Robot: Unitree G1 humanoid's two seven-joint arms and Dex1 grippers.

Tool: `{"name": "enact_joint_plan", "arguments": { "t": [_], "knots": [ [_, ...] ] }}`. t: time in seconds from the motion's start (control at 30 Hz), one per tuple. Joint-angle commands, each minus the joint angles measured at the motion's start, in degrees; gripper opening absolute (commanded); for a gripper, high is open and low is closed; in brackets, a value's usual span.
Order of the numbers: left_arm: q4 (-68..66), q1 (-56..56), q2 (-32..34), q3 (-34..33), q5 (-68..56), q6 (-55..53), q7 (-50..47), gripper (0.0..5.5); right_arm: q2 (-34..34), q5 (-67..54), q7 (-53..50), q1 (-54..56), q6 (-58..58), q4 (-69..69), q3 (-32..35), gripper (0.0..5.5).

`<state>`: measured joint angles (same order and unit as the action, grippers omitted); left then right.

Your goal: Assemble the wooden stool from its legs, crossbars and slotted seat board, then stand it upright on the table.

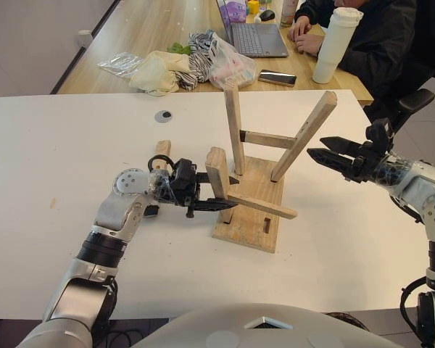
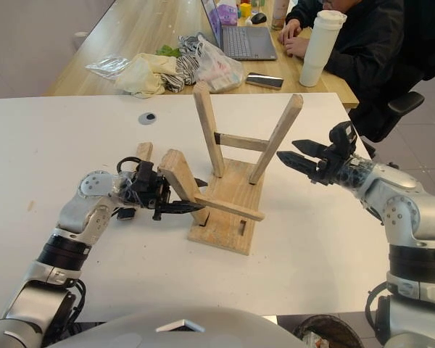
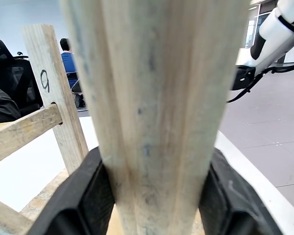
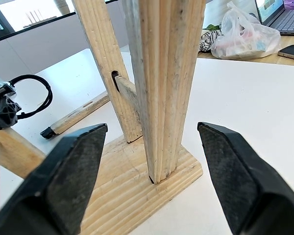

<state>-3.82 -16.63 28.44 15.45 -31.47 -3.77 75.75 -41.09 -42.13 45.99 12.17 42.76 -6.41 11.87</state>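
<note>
wooden third leg (image 1: 219,172), centre-left, sits clamped in the left hand (image 1: 216,194), seemingly not yet seated in the seat board (image 1: 246,232) lying flat on the worktop (image 1: 58,145), mid-frame. right hand (image 1: 320,148) gapes empty beside the standing legs (image 1: 234,130), centre-right. next: press it squarely home.

Seat board (image 1: 252,221) flat on the tabletop (image 1: 51,152), legs (image 1: 234,127) upward.
The near-left leg (image 1: 217,168) is clasped by the left end effector (image 1: 221,194); the right end effector (image 1: 319,146) is placed just right of the far-right leg (image 1: 304,134).

Bright, even indoor light falls on the white table (image 1: 51,239), casting only faint, soft shadows
</note>
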Motion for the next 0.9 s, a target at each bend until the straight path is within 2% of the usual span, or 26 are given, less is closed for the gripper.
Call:
{"name": "enact_joint_plan", "arguments": {
  "t": [0.03,0.23,0.57,0.73,0.9],
  "knots": [
    [-11.3,7.5,4.7,11.0,17.1,-8.6,-6.4,2.08,0.7,0.0,-0.7,-0.5,0.3,-1.4,0.9,3.38],
    [-21.3,8.3,6.5,12.2,20.1,-4.7,-8.3,2.08,0.9,-0.2,-1.0,-1.2,0.3,-1.9,1.0,3.38],
    [-5.7,13.4,14.3,14.5,19.1,-7.3,-8.8,2.08,1.2,-0.5,-1.7,-3.0,0.3,-3.2,1.8,3.38],
    [-5.3,13.0,15.1,16.7,19.6,-7.8,-11.2,2.08,1.6,-0.8,-2.2,-3.5,0.2,-3.7,1.9,3.38],
    [-5.8,9.8,13.0,19.3,19.8,-13.0,-15.4,2.08,1.6,-1.0,-2.6,-3.3,0.3,-3.7,1.6,3.38]
  ]
}}
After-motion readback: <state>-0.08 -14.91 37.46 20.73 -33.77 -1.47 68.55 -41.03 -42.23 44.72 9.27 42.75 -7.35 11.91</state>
